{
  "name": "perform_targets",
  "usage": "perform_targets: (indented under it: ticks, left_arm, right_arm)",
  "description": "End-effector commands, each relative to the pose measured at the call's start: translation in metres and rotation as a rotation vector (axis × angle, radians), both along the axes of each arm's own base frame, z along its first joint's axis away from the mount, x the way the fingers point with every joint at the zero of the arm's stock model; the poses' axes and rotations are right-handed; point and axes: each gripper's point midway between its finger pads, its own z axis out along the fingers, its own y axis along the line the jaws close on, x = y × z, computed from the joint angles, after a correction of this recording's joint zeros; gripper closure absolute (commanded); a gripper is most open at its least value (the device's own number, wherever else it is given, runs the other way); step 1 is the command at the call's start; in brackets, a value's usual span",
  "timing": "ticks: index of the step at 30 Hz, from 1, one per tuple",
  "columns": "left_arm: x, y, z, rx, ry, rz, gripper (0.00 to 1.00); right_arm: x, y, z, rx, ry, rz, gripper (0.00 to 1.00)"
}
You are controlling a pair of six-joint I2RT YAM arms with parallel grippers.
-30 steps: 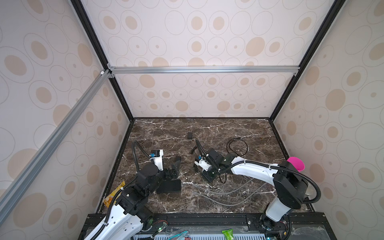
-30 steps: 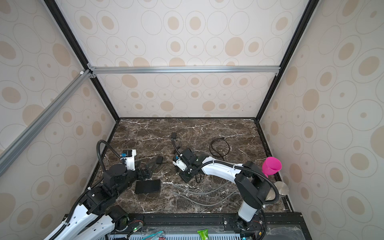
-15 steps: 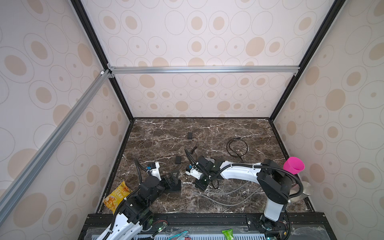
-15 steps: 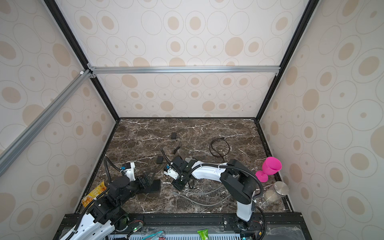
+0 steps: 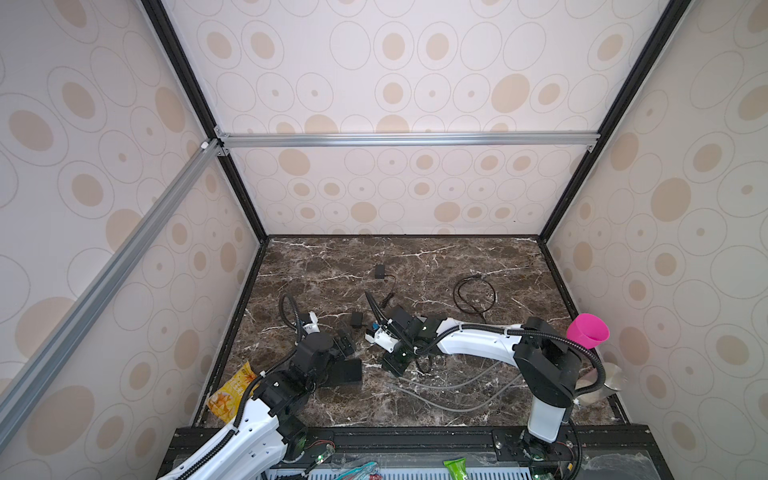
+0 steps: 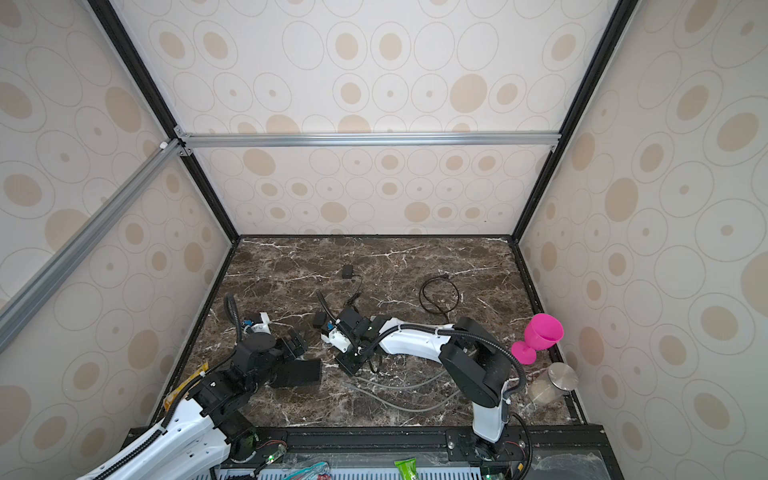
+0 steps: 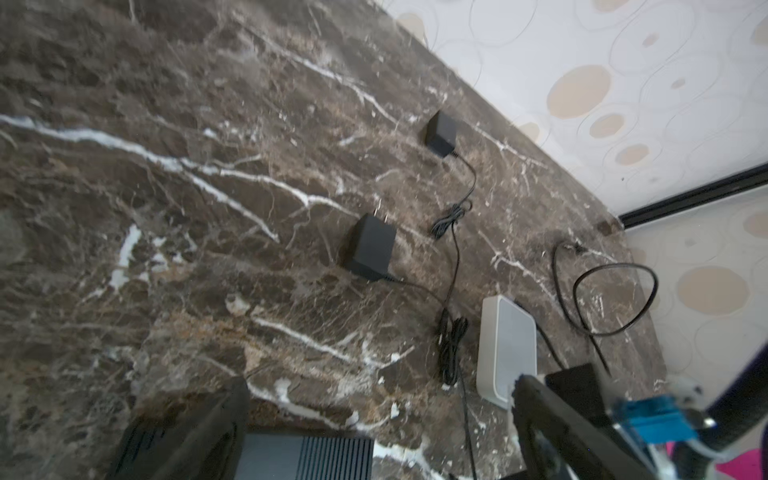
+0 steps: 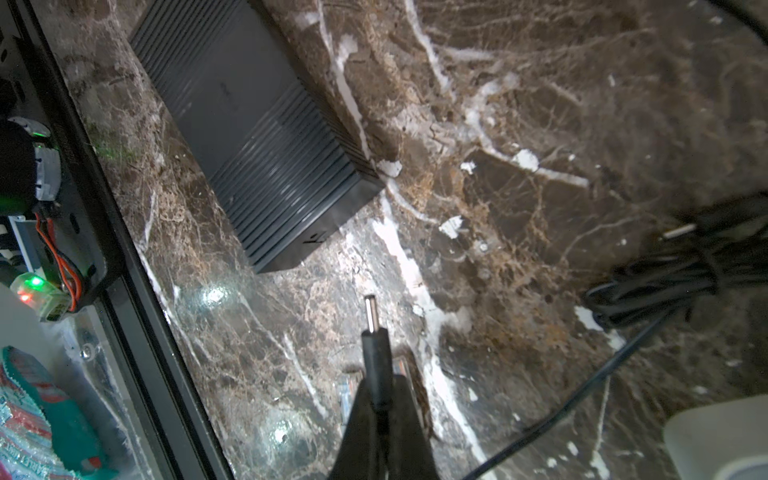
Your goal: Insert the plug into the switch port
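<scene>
The left arm (image 5: 251,436) reaches in from the near left corner, elbow bent, with the left gripper (image 5: 347,340) low over the surface and its fingers (image 7: 195,432) spread wide. The right arm (image 5: 473,345) stretches leftward across the middle, wrist angled down toward the near edge. The right gripper (image 8: 378,401) has its fingers pinched together on the plug (image 8: 375,345).

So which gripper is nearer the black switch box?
Left. The left gripper, open, hangs at the edge of the switch box; the right gripper, shut on the plug, is off to its side.
</scene>
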Motion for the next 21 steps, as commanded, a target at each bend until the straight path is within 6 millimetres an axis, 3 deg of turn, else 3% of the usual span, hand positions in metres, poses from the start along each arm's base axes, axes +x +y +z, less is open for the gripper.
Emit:
perform_targets:
  ticks: [1, 6, 8, 15, 21]
  left_arm:
    - [0.01, 0.008, 0.026, 0.04, -0.099, 0.036, 0.02]
    - [-0.003, -0.015, 0.047, -0.061, -0.274, -0.147, 0.02]
    - [-0.01, -0.014, 0.052, -0.114, -0.316, -0.153, 0.02]
    - [-0.024, 0.024, 0.034, -0.067, -0.253, -0.001, 0.02]
    - [-0.031, 0.02, 0.014, -0.087, -0.139, -0.019, 0.02]
  right_arm:
    - [-0.003, 0.004, 0.023, 0.026, -0.019, -0.004, 1.0]
    - [-0.006, -0.002, 0.023, 0.028, -0.021, -0.015, 1.0]
    - [-0.007, 0.0, 0.023, 0.041, -0.015, -0.017, 1.0]
    - [-0.008, 0.011, 0.016, 0.044, -0.002, 0.007, 1.0]
    - [-0.006, 0.016, 0.012, 0.038, -0.017, 0.031, 1.0]
